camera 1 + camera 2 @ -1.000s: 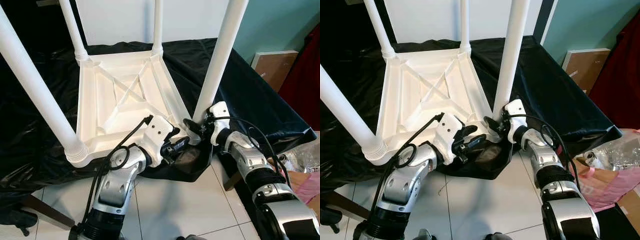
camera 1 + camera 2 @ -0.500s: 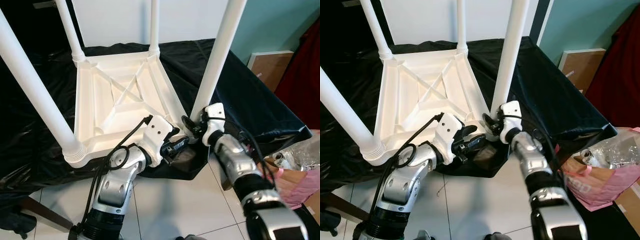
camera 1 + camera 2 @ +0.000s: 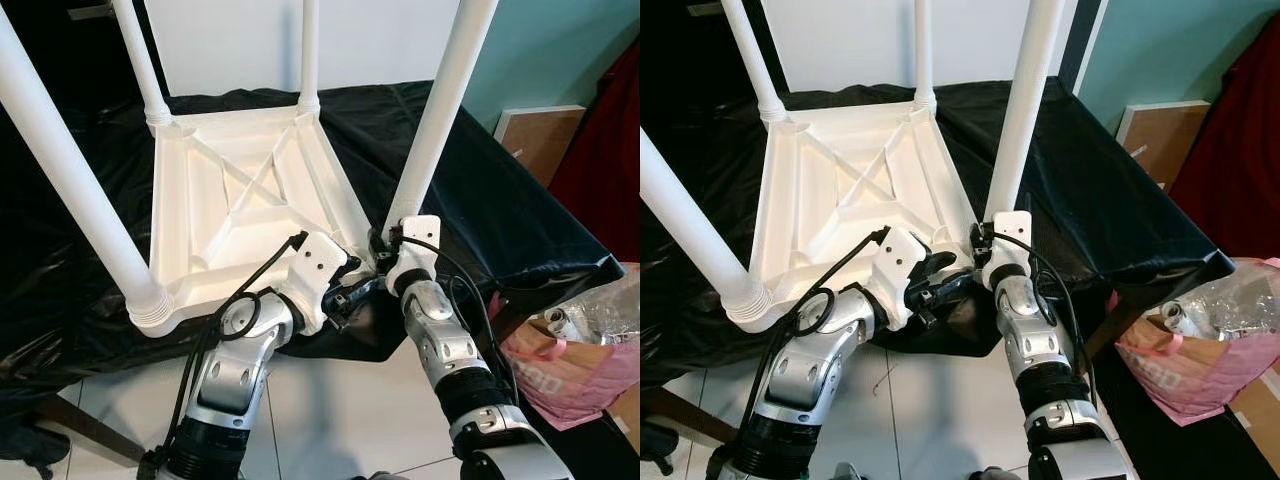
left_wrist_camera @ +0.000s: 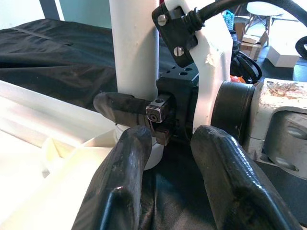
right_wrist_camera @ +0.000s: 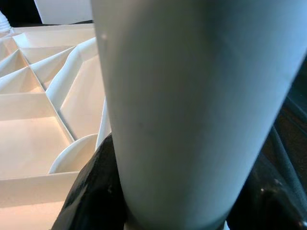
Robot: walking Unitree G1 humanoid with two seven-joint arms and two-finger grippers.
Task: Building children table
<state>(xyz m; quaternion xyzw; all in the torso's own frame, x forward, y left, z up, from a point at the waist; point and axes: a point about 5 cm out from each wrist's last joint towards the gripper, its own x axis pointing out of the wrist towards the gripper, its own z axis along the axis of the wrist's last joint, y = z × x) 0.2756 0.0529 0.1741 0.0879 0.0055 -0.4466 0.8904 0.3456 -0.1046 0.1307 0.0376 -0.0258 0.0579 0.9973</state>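
1. Small white plastic table (image 3: 240,200) upside down on black cloth (image 3: 480,190), four legs up.
2. Right gripper (image 3: 383,250) at base of near-right leg (image 3: 430,130); black fingers (image 5: 88,191) either side of tube, clamped on it.
3. Left gripper (image 4: 163,158) just beside same corner, fingers apart, holding nothing.
4. Likely light, stiff, hollow; smooth tube probably slippery.
5. Best hold judged low near the socket collar, where leverage is least; ribbed frame edge suits steadying.
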